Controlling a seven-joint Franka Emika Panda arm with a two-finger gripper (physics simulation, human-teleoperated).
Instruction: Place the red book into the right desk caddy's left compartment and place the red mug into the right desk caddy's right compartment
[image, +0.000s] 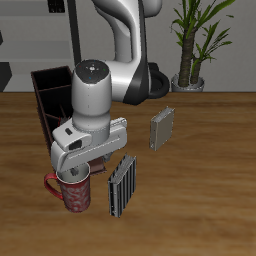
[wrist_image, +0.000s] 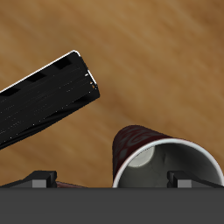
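Note:
The red mug (image: 73, 191) stands upright on the table near the front edge, its handle pointing away from the striped book beside it. My gripper (image: 76, 168) hangs just above the mug's rim. In the wrist view the mug (wrist_image: 162, 156) shows its white inside. The gripper (wrist_image: 114, 180) is open, with one fingertip over the mug's mouth and the other outside its wall. The right desk caddy (image: 45, 93) stands farther back, dark maroon and partly hidden behind the arm. Its compartments can partly be made out. The red book is out of view.
A grey-striped book (image: 122, 186) stands close beside the mug and shows as a dark slab (wrist_image: 45, 101) in the wrist view. A plain grey book (image: 162, 128) stands farther back. A potted plant (image: 192, 50) is behind the table.

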